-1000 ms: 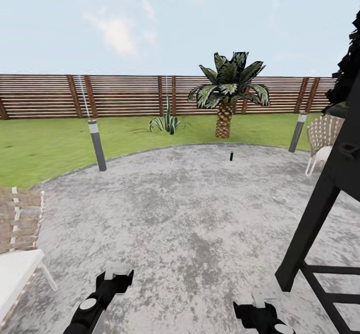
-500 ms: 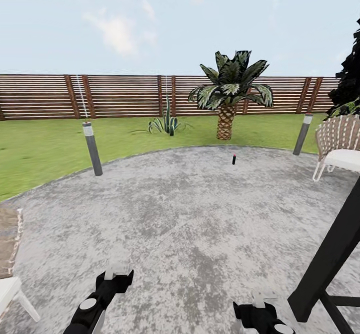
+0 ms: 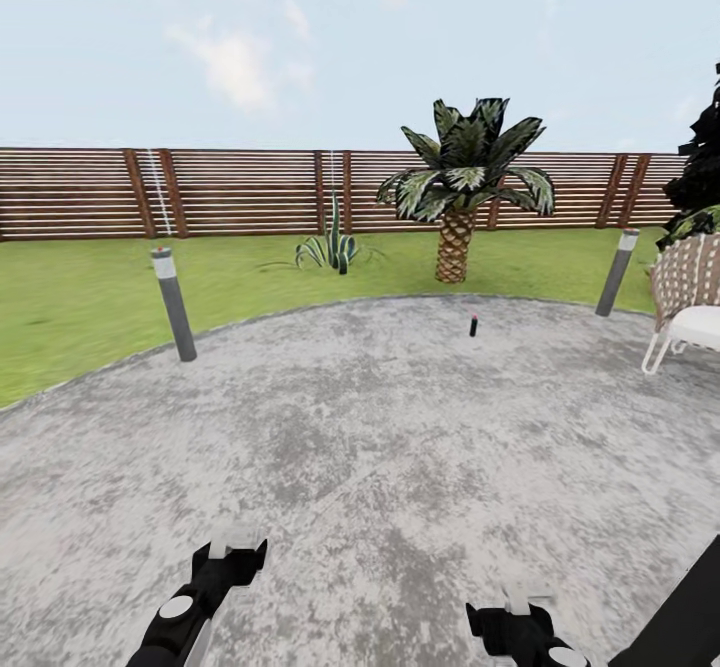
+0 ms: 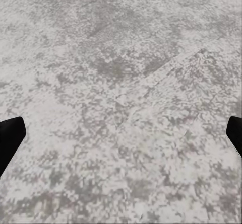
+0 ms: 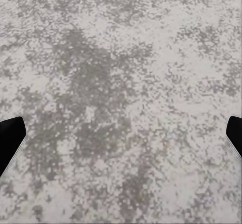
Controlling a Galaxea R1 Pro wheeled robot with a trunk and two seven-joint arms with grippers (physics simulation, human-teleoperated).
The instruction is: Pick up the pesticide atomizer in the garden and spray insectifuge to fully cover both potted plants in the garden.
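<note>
Ahead, the small dark slim pesticide atomizer [image 3: 473, 325] is standing upright on the pale grey speckled stone paving [image 3: 380, 427], near its far edge, in front of the short palm-like plant [image 3: 462, 187] on the green lawn [image 3: 80, 297]. Low in the head view, the left claw [image 3: 234, 539] and the right claw [image 3: 527, 597] are hanging above the paving, both spread wide and holding nothing. A brown slatted wooden fence [image 3: 240, 192] is closing the garden behind.

I see a grey paved patio [image 3: 380, 427], two bollard lights [image 3: 173, 304] at its edge, a palm [image 3: 462, 187] and a white chair [image 3: 690, 307] at right.
</note>
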